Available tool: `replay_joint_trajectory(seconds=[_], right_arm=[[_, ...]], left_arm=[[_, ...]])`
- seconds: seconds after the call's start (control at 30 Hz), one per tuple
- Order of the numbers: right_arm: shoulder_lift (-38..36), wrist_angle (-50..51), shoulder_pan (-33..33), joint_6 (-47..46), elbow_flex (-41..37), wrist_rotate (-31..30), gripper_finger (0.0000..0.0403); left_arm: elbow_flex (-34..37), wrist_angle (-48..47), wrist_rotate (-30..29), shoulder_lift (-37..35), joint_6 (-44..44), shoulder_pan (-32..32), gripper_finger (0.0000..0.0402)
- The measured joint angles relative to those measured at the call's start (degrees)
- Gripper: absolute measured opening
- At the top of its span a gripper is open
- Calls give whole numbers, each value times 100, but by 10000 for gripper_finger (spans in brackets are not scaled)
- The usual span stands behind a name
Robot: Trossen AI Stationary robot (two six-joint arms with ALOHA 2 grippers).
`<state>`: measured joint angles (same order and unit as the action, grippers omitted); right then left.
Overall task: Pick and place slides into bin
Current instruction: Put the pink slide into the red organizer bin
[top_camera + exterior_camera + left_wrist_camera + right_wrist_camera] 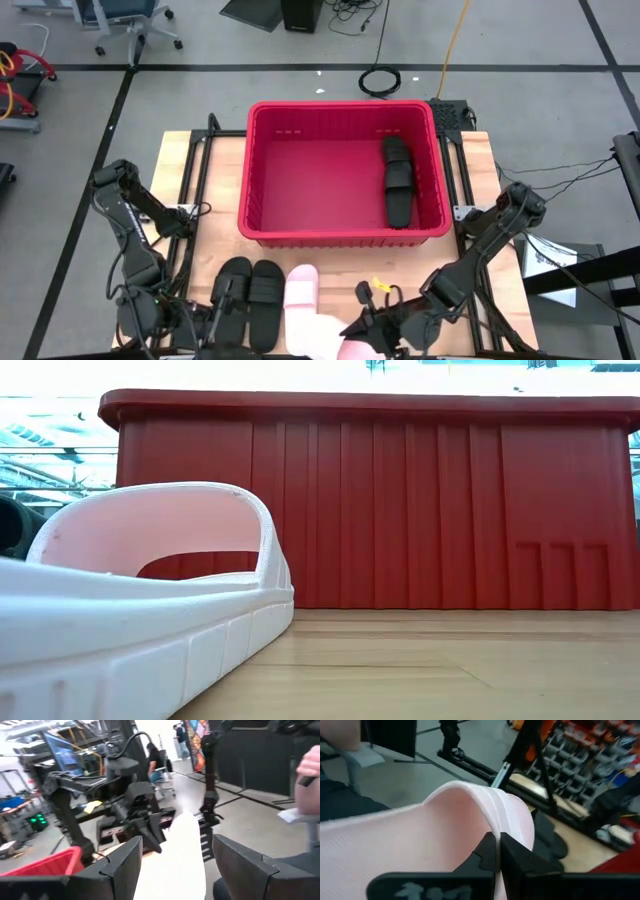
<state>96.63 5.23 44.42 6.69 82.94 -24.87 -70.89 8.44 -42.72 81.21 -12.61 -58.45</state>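
Note:
The red bin stands at the table's middle with one black slide lying inside by its right wall. Two black slides and a pale pink slide lie on their soles near the table's near edge. Another pale slide is right at the near edge, at my right gripper, which is shut on it. It also fills the right wrist view. My left gripper is open near the table's near left. A white slide shows between its fingers; whether it touches them I cannot tell. My right gripper pinches the pale slide's wide strap between its two fingers, at the strap's ridged edge. The strap arches away past the fingertips. Whether the sole rests on the table or is lifted does not show here.
In the low view a pale slide lies close to the camera in front of the bin's ribbed wall. Bare wood lies between the slides and the bin. People show in the room beyond the table.

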Motion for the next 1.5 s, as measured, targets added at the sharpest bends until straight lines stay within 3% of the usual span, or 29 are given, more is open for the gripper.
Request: replay_joint_trajectory(seconds=[0.27,0.47,1.0,1.13,1.37,1.5], right_arm=[[-269,199,-13,647,0,-111,0],[-432,552,-118,1018,0,-542,0],[-741,1021,-1225,1774,0,-563,0],[-856,1002,-1595,2044,0,-539,0],[-1217,1289,-2347,2096,0,-445,0],[-1443,1529,-2866,1970,0,100,0]], left_arm=[[0,-136,46,-80,-80,325,248],[-2,-658,114,-261,56,611,248],[9,-1867,130,-765,82,1327,248],[438,-1604,277,-1203,-10,1800,248],[1228,-1367,1229,-2668,-51,2954,248],[1447,-1375,1656,-3298,-75,3674,248]])
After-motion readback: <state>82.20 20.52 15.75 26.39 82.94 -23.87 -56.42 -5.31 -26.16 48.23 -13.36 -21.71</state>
